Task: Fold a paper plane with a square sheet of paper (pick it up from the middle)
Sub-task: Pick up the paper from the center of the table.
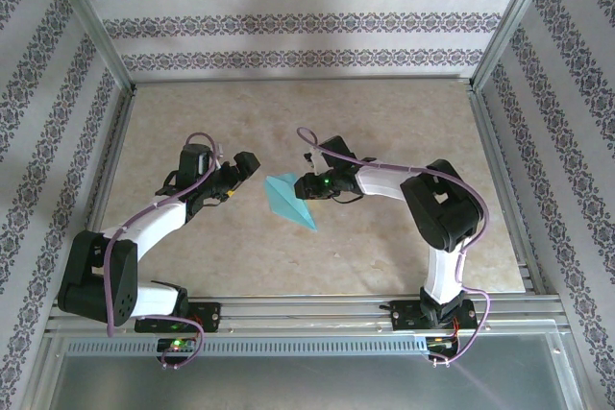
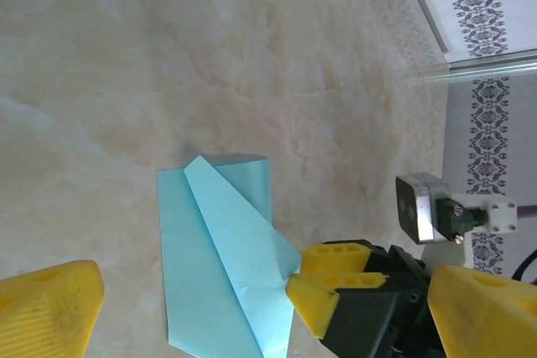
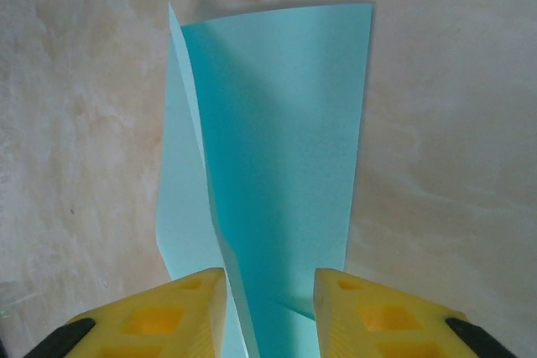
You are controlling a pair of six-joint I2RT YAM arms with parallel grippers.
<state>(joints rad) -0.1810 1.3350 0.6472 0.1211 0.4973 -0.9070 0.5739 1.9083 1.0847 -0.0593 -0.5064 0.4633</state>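
The light-blue paper plane point(image 1: 291, 201) lies on the beige table between my two grippers, its point toward the near right. In the left wrist view the paper plane point(image 2: 214, 266) shows flat folded layers with creases along its length. My right gripper point(image 1: 307, 185) is at its right edge. In the right wrist view a raised fold of the paper plane point(image 3: 277, 140) stands between the yellow fingers point(image 3: 168, 316), with a gap left on both sides; the right gripper point(image 3: 264, 278) is closing. My left gripper point(image 1: 242, 178) stays left of the plane with its jaws wide open and empty point(image 2: 264, 291).
The right gripper's yellow fingers point(image 2: 336, 278) and a small camera block point(image 2: 424, 207) show in the left wrist view. Metal rails point(image 1: 288, 309) run along the table's near edge, and patterned walls point(image 1: 307, 21) close in the back and sides.
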